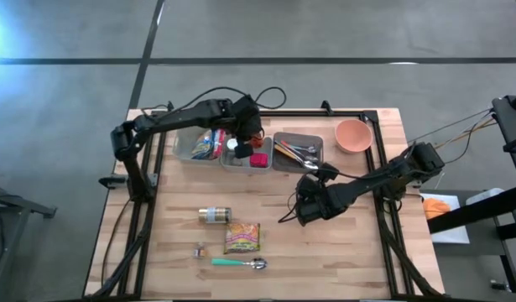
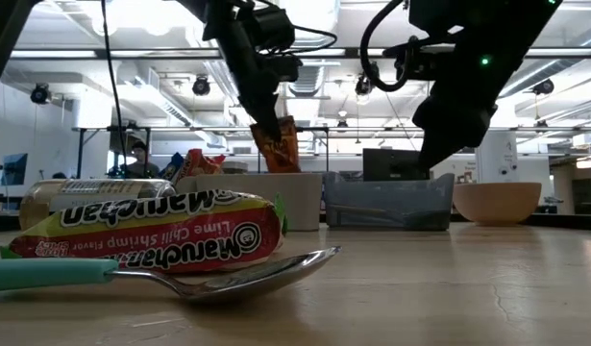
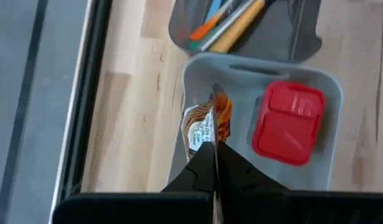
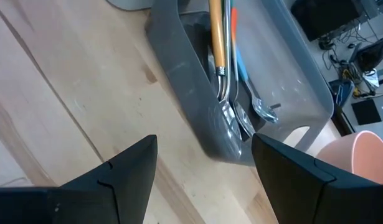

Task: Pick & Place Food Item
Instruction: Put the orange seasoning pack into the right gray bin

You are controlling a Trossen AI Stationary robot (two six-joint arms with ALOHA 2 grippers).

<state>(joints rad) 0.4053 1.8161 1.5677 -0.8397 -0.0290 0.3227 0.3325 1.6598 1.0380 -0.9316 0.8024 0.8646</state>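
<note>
An orange-brown sauce packet hangs over the middle grey bin, beside a red box that lies in that bin. My left gripper is shut on the packet at the table's far side; the low view shows the packet just above the bin's rim. My right gripper stands open above bare wood near the table's middle, in front of the utensil bin, with nothing between its fingers. My left gripper pinches the packet's upper end between its two shut fingers. The fingers come from above, slanting down. The packet hangs below them over the middle bin, roughly upright; whether its lower end touches anything in the bin I cannot tell.
A bin of snack packs stands left of the middle bin, and a pink bowl at the far right. Nearer lie a jar, a ramen packet, a teal-handled spoon and a small item.
</note>
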